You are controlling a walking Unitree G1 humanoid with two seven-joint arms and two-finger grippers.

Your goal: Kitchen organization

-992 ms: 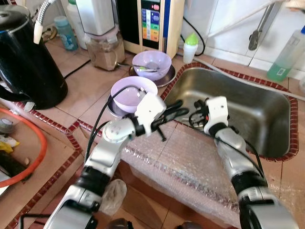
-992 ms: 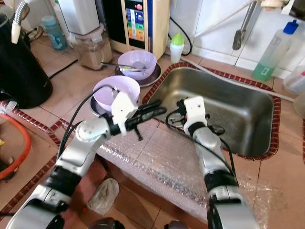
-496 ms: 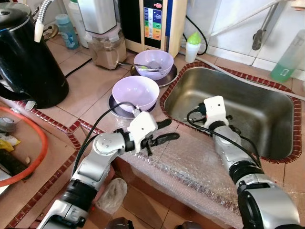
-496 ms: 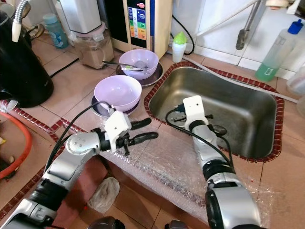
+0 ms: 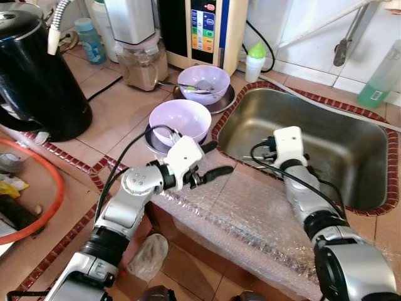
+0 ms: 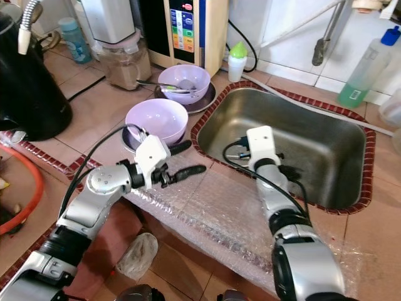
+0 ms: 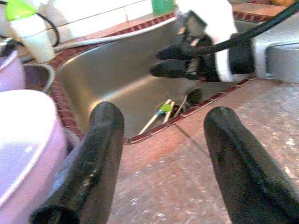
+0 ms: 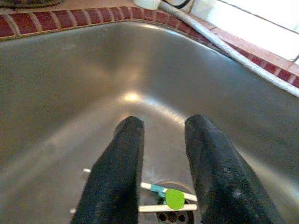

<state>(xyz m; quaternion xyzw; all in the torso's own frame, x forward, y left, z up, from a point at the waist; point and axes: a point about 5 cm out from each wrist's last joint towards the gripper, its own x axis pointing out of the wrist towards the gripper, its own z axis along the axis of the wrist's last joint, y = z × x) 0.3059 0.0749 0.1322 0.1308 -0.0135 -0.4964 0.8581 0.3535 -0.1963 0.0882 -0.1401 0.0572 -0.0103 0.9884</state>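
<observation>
Your right gripper (image 8: 161,163) hangs inside the stainless sink (image 5: 351,125), low over the drain, with its two fingers a narrow gap apart and holding nothing. Just beyond the fingertips, a pair of pale chopsticks (image 8: 166,205) with a green and teal clip, or something like them at this blur, lies across the drain holes on the sink floor, not touched by the fingers.

Your left gripper (image 5: 213,160) sits over the tiled counter (image 5: 119,113) at the sink's near-left corner, fingers spread wide and empty. One finger points toward the brick-red sink rim, the other lies just above the sheet of bubble wrap (image 5: 250,213) that drapes over the counter's front edge between your two arms.

The nearer lilac bowl (image 5: 178,120) rests on a dark plate close beside the left wrist, just left of the sink's left rim. The second lilac bowl (image 5: 204,83), with a spoon across it, stands behind it near the sink's back-left corner. A black electric kettle (image 5: 34,78) stands at the counter's left edge. A small white bottle with a green cap (image 5: 254,61) stands at the back wall behind the sink, and a green dish-soap bottle (image 6: 363,66) stands at the sink's back-right corner.
</observation>
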